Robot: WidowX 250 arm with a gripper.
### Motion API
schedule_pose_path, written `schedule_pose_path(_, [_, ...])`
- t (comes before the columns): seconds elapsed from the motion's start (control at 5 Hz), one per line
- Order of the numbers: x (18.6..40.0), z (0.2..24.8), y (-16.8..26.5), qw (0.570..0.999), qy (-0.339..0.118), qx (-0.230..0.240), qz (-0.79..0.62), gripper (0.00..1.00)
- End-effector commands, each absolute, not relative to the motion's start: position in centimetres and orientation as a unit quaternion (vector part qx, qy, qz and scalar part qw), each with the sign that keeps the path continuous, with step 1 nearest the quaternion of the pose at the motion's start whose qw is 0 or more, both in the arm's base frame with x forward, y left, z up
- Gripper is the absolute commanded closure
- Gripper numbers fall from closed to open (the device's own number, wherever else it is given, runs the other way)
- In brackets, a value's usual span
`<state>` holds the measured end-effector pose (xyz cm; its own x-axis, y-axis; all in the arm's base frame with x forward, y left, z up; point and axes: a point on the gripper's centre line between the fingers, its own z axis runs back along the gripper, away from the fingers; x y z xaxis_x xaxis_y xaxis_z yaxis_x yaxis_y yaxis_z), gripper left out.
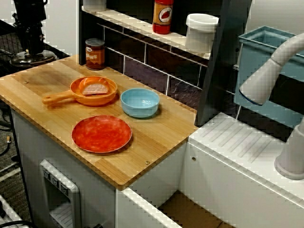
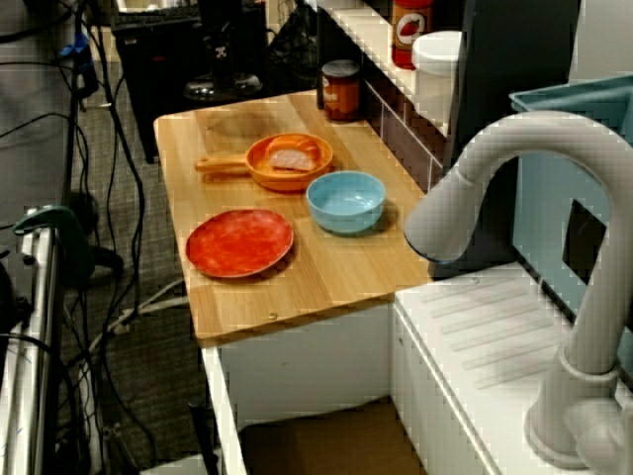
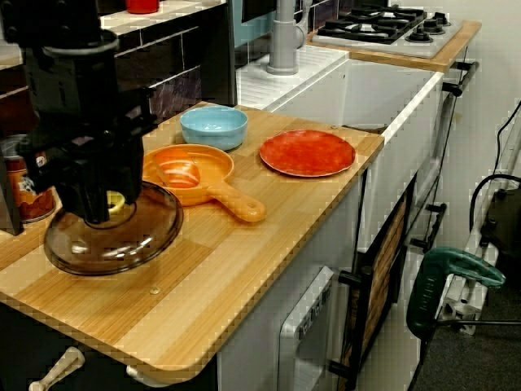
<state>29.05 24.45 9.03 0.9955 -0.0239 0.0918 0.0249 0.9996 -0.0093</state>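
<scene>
Seen from the tool's end, the wooden tabletop (image 3: 244, 269) ran away toward a sink and stove. Nearest the camera, the black tool (image 3: 96, 208) came down from above onto the middle of a smoky glass lid (image 3: 122, 244). Its fingers appeared closed on the lid's yellowish knob, though the tool's body hid the contact itself. The lid hung tilted, its near rim low over the wood and its far rim higher. That suggested it was carried by the knob rather than resting flat. The lid sat directly under the tool, at the tabletop's end, just beside the orange pan (image 3: 207, 167) and overlapping that pan's near edge in this view. A brown can (image 3: 28, 191) stood upright behind the tool against the tiled wall, likely parked there to be out of the way. The pan lay uncovered, with a pale slice of food (image 3: 181, 173) inside and its handle pointing toward the front edge, where it would be easy to reach. Beyond it sat a blue bowl (image 3: 213, 126), apparently empty, and to its right a flat red plate (image 3: 307, 152), each apart from the others. In the view from the sink side, a red bottle (image 1: 163, 15) and a white tub (image 1: 201, 31) stood on the shelf above. Farthest off were the grey faucet (image 3: 281, 37) and the stove (image 3: 383, 24).
</scene>
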Motion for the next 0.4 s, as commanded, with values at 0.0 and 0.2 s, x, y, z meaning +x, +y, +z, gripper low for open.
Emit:
schedule_pose_path(0.0, [29.6, 12.0, 20.9, 0.994, -0.091, 0.048, -0.039, 1.00])
schedule_pose_path(0.2, [29.2, 11.6, 18.8, 0.990, -0.110, 0.083, -0.042, 1.00])
